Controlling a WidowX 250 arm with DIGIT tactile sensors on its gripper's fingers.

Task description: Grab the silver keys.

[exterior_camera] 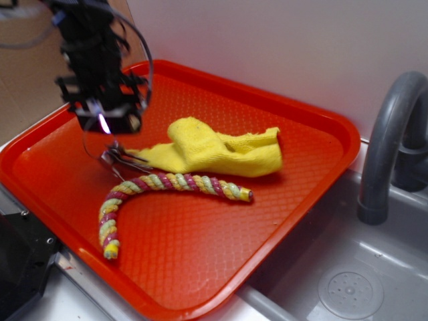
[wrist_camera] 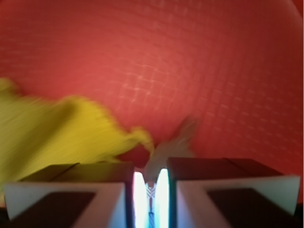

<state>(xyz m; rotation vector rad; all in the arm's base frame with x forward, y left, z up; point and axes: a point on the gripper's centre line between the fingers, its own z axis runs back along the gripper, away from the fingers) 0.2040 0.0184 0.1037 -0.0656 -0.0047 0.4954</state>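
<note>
The silver keys point(exterior_camera: 120, 157) lie at the left tip of the yellow cloth point(exterior_camera: 214, 150), just above the striped rope point(exterior_camera: 167, 182), on the red tray point(exterior_camera: 321, 120). My gripper point(exterior_camera: 110, 134) stands straight over them at the tray's back left. In the blurred wrist view the two fingers are nearly together point(wrist_camera: 151, 175), and a grey key point(wrist_camera: 173, 142) is pinched in the narrow gap and sticks out ahead of them. The cloth point(wrist_camera: 52, 133) fills the left of that view. I cannot tell whether the keys still touch the tray.
The tray floor point(wrist_camera: 190, 57) is textured red plastic with a raised rim. A grey faucet point(exterior_camera: 391, 134) and a sink basin point(exterior_camera: 348, 287) stand to the right of the tray. A white wall rises behind it.
</note>
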